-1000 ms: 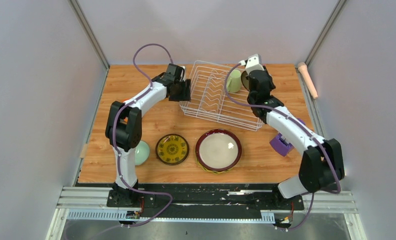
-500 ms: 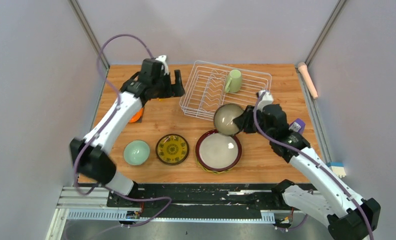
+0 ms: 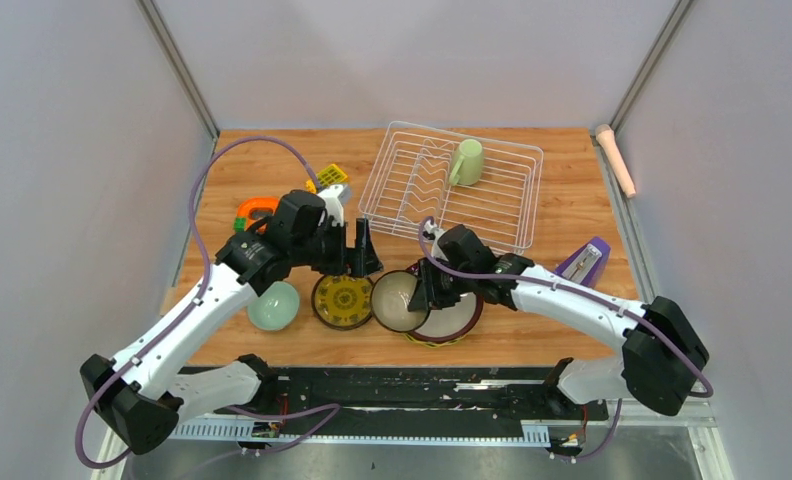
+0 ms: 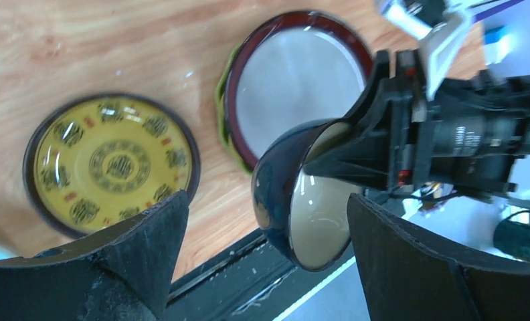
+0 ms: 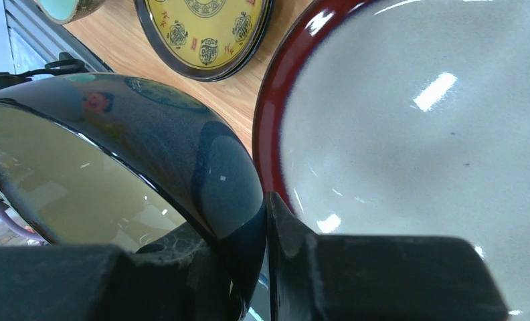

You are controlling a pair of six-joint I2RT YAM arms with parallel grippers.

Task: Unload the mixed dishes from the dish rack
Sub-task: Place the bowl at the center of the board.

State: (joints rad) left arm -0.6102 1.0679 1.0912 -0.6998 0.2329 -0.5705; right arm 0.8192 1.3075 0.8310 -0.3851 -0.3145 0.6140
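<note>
One dark bowl sits clamped in the right pincer by the maroon-rimmed plate; left pincer open.

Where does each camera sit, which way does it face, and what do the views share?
Top external: above and behind the arm bases, looking down on the table; both arms show, with the dish rack and light green mug.
Left wrist: on the left arm, facing down; the open left gripper frames the yellow-patterned plate and dark bowl.
Right wrist: on the right arm, close in; the right gripper pinches the dark bowl's wall beside the maroon-rimmed plate.
Shared: all three show the bowl and both plates.
</note>
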